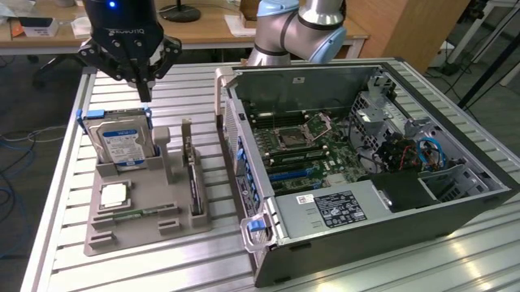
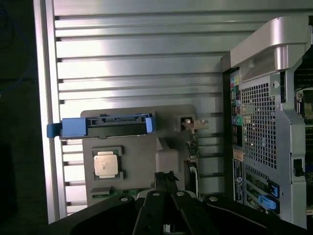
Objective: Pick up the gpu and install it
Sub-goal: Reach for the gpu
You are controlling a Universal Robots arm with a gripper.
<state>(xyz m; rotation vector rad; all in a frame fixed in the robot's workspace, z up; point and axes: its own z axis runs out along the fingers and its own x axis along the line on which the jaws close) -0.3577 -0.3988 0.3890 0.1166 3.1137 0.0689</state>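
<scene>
- The gpu (image 1: 193,182) stood on edge in a slot of the grey holder tray (image 1: 146,234), on the side of the tray nearest the computer case (image 1: 390,225), with its silver bracket at the far end.
- In the wrist view the gpu (image 2: 194,147) showed as a thin edge beside the tray's (image 2: 132,171) grey post, apart from the closed fingertips.
- The gripper (image 1: 145,91) hung above the table (image 1: 162,267) with its fingers pressed together, holding nothing, over the far end of the tray near the hard drive (image 1: 122,143).
- The hard drive, in a blue caddy, stood upright in the tray; a processor chip (image 1: 114,194) lay flat and a green memory stick (image 1: 138,214) stood on edge in front of it.
- The case lay open on the table at the exterior view's right of the tray, its motherboard (image 1: 301,146) exposed.
</scene>
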